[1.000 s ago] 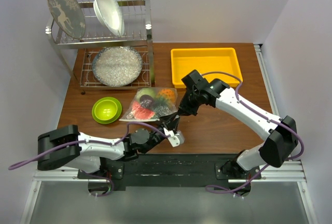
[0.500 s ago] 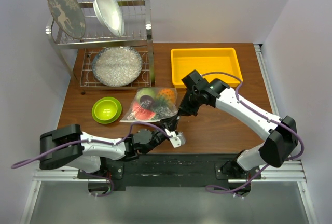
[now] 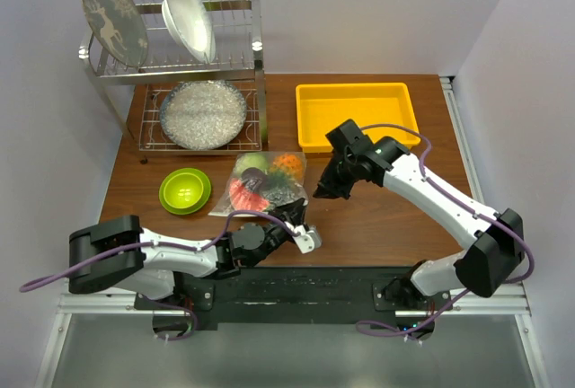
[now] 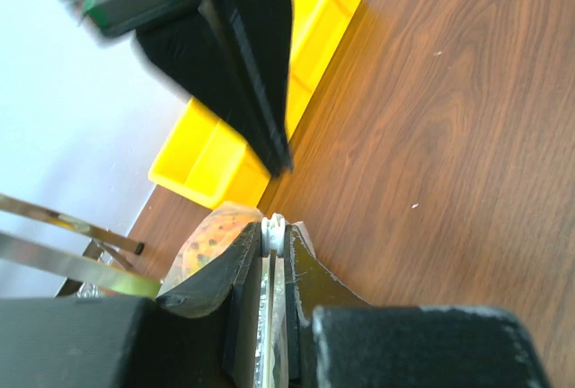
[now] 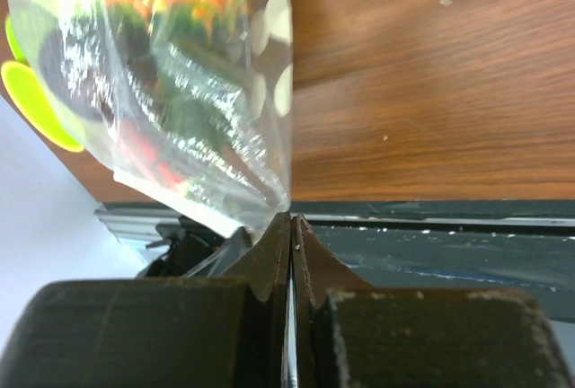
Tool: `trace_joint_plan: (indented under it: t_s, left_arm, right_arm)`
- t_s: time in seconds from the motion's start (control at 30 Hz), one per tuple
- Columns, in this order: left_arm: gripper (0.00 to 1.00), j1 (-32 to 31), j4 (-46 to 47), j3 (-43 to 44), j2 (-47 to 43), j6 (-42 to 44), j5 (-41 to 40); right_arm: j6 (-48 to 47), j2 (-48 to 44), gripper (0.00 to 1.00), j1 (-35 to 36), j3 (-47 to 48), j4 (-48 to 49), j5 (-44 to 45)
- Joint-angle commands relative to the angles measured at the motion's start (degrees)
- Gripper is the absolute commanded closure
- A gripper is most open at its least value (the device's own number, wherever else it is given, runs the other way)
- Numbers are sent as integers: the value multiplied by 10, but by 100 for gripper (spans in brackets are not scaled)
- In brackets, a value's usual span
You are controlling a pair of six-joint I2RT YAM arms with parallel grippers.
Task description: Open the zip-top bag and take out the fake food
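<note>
The zip-top bag lies on the brown table between the two arms, clear with white dots. The fake food shows through it: a red slice, an orange piece, a green fruit and a dark ball. My left gripper is shut on the bag's zip strip at its near right corner; the white strip sticks out between the fingertips in the left wrist view. My right gripper is shut on nothing, just right of the bag. In the right wrist view the film ends just beyond the closed tips.
A lime-green bowl sits left of the bag. A yellow bin stands behind the right gripper. A metal dish rack with plates fills the back left. The table's front edge is just in front of the left gripper.
My right gripper has moved a little to the right, away from the bag's right edge. The left gripper has kept its hold near the same spot.
</note>
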Motion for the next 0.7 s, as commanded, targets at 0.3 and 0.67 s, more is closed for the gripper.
trace_joint_plan:
  t_s: [0.3,0.67]
  left_arm:
    - [93,3,-15,-1,-37,-41,-16]
    - [95,3,-22,-7,-68,-47,55]
  right_arm:
    - [-25,-53,58,-30,-51,28,-35]
    - [41,-14,51,-30,-74,61,-113]
